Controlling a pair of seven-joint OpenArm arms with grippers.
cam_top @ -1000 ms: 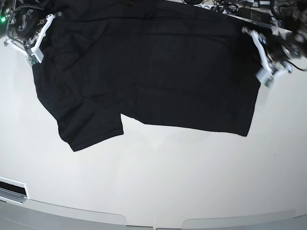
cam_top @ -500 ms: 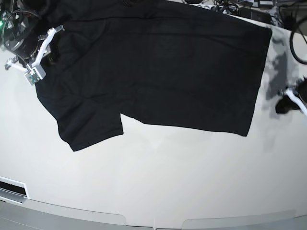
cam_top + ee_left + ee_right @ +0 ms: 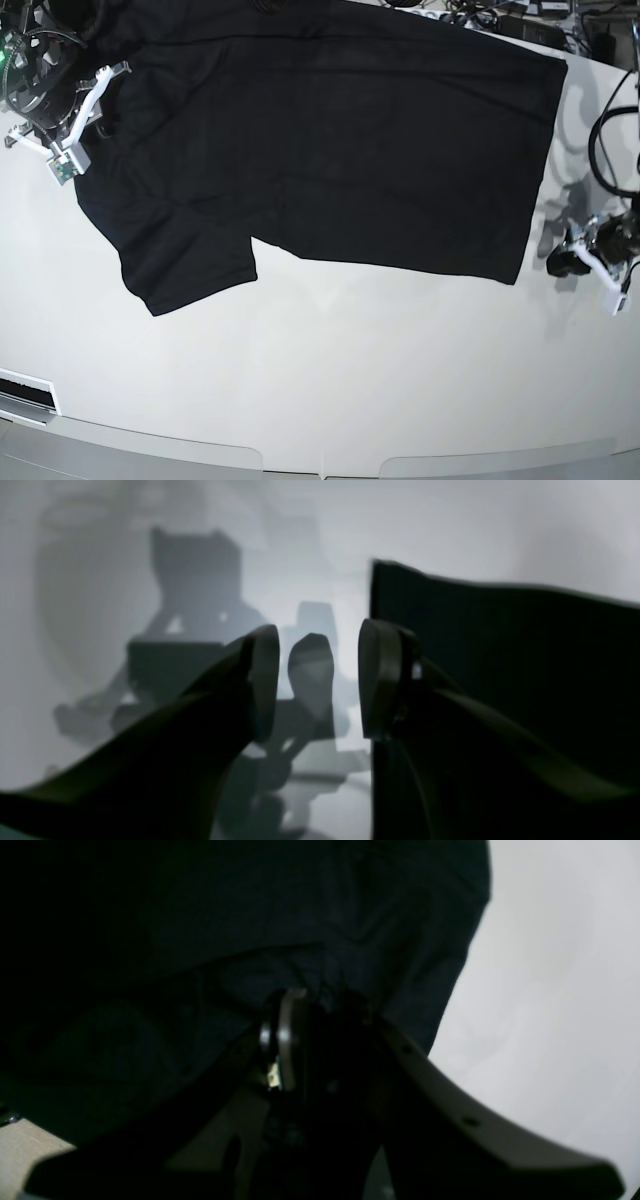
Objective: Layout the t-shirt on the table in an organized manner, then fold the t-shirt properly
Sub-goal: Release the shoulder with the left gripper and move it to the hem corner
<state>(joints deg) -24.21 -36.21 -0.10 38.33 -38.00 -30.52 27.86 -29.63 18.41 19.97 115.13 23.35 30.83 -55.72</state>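
Base view, t-shirt (image 3: 330, 140) flat, left fingers (image 3: 385, 680) released beside hem, right fingers' (image 3: 287, 1040) state unclear.

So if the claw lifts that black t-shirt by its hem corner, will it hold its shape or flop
Likely flop: the t-shirt lies flat on the table with soft creases near its sleeve, so it looks limp. It probably weighs little, and on that glossy surface it may slide when dragged.

Glossy white table (image 3: 330, 390) with a curved near edge, 1 black t-shirt (image 3: 330, 150) spread flat across its far half, 1 sleeve (image 3: 185, 265) pointing toward the near-left
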